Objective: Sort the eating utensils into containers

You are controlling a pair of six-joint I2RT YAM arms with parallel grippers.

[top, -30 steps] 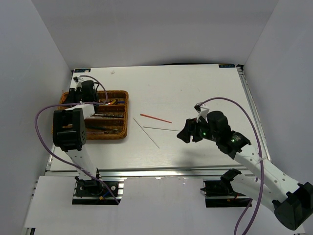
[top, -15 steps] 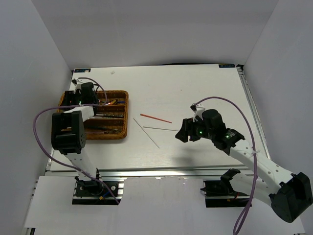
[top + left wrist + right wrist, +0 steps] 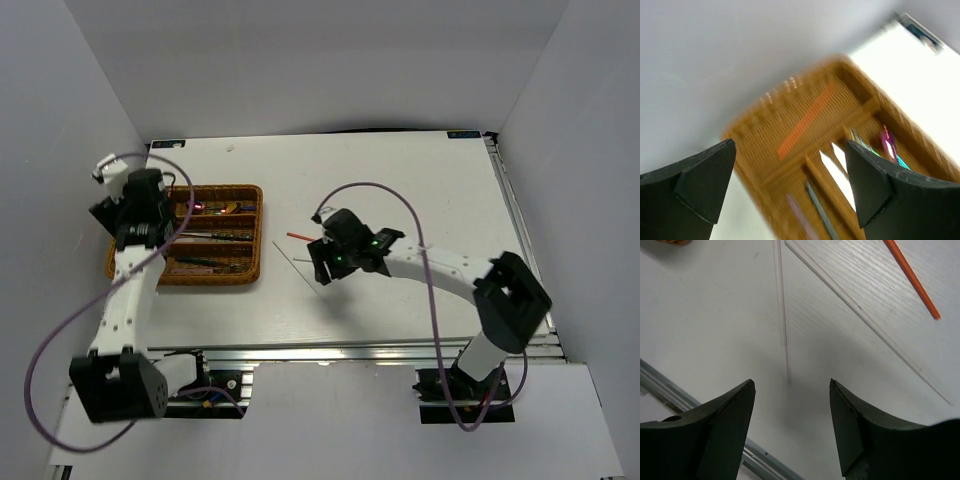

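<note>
The brown wicker tray [image 3: 215,281] lies at the left, with several utensils [image 3: 215,236] in its slots. My left gripper [image 3: 140,210] hovers open and empty above its left end. In the left wrist view the tray [image 3: 765,145] is blurred, a red chopstick [image 3: 805,120] lies in its long crosswise section, and the gripper [image 3: 790,145] holds nothing. My right gripper [image 3: 322,262] stands open low over loose chopsticks. The tip of a thin silver chopstick [image 3: 783,315] lies just ahead of that gripper [image 3: 791,382]. A second silver chopstick [image 3: 865,322] and a red chopstick [image 3: 912,282] lie farther off.
A metal rail [image 3: 670,392] runs along the table's near edge, close behind my right gripper. White walls enclose the table on three sides, and the left wall [image 3: 715,60] stands right beside the tray.
My left gripper opened and drew back toward the tray's left end, with the arm changing pose. My right gripper swung left across the table to the loose chopsticks.
</note>
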